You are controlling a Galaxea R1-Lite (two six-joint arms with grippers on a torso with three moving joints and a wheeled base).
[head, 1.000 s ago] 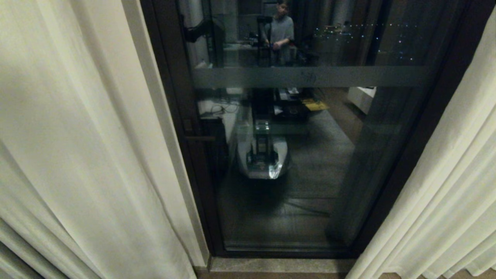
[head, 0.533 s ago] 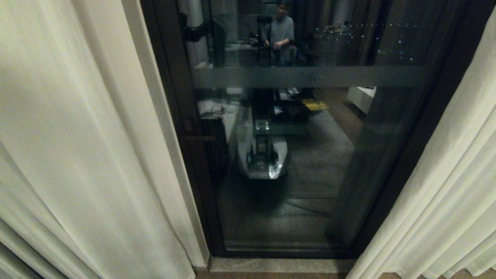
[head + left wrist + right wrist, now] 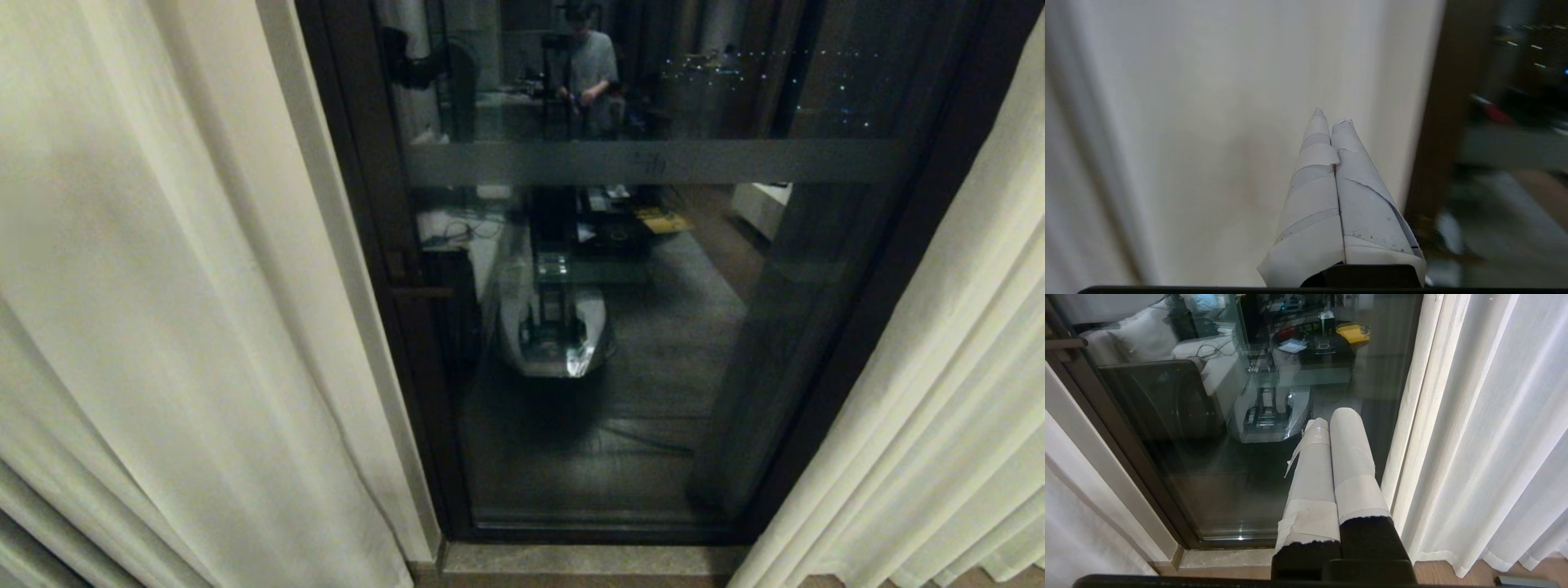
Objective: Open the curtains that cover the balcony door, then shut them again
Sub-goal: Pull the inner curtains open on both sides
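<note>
Between parted curtains [image 3: 163,327], balcony door [image 3: 653,327].

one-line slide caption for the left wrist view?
Left gripper, taped fingers shut and empty, in front of the left cream curtain beside the dark door frame.

A pale stone sill [image 3: 588,559] meets brown wood floor [image 3: 1437,571] at the foot of a cream wall strip [image 3: 343,269]. Night darkens the glass, which mirrors a lit room: a grey rug [image 3: 678,327], a cluttered desk [image 3: 629,224], white furniture [image 3: 763,204], and a standing person [image 3: 589,73]. Small lights [image 3: 767,57] dot the reflection.
</note>
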